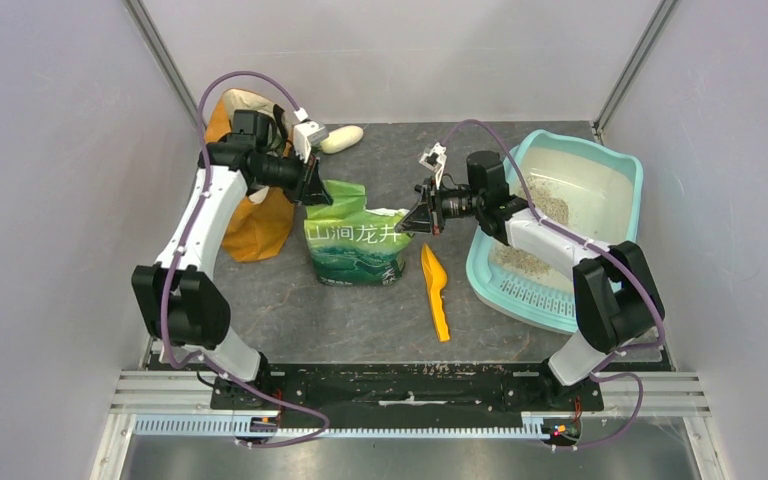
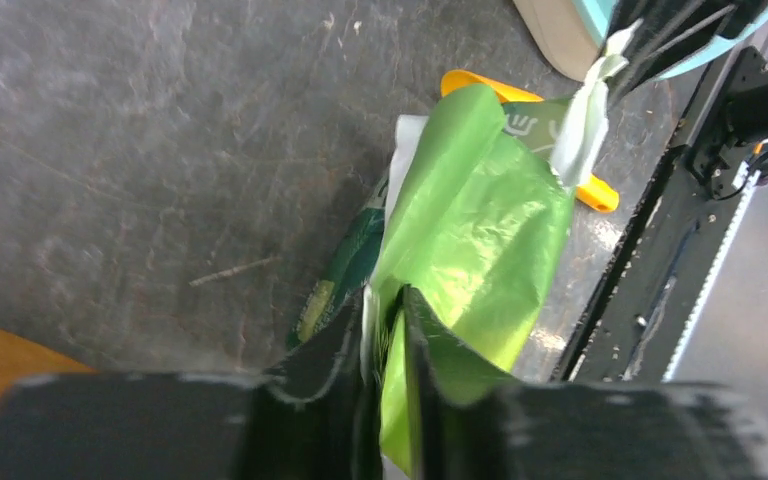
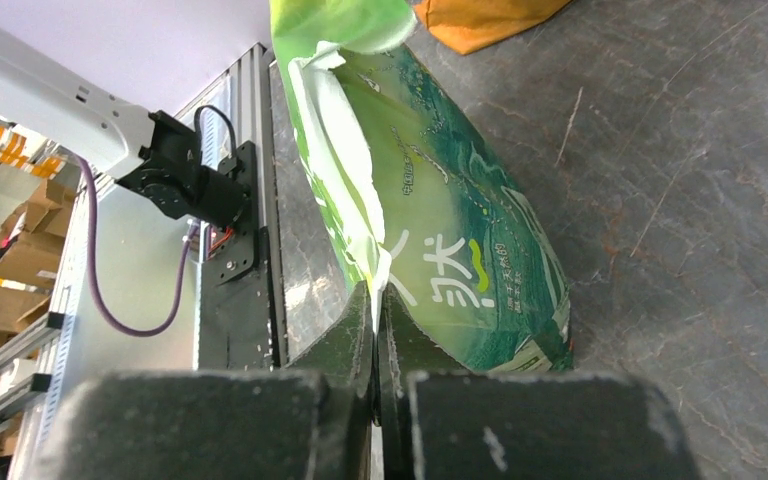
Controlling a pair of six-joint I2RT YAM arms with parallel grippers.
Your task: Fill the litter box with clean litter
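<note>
A green printed litter bag (image 1: 355,243) stands mid-table. My left gripper (image 1: 316,192) is shut on its top left edge; in the left wrist view (image 2: 388,300) green film sits pinched between the jaws. My right gripper (image 1: 412,220) is shut on the bag's top right edge, shown in the right wrist view (image 3: 375,298) with the bag (image 3: 450,230) stretching away. The pale-turquoise litter box (image 1: 600,175) lies at the right, apart from the bag. Patches of grey-beige litter (image 1: 552,207) lie on its floor.
An orange scoop (image 1: 436,290) lies on the table between bag and litter box, also in the left wrist view (image 2: 580,190). An orange-tan cloth bag (image 1: 255,225) stands at the left under my left arm. A white oval object (image 1: 341,138) lies at the back.
</note>
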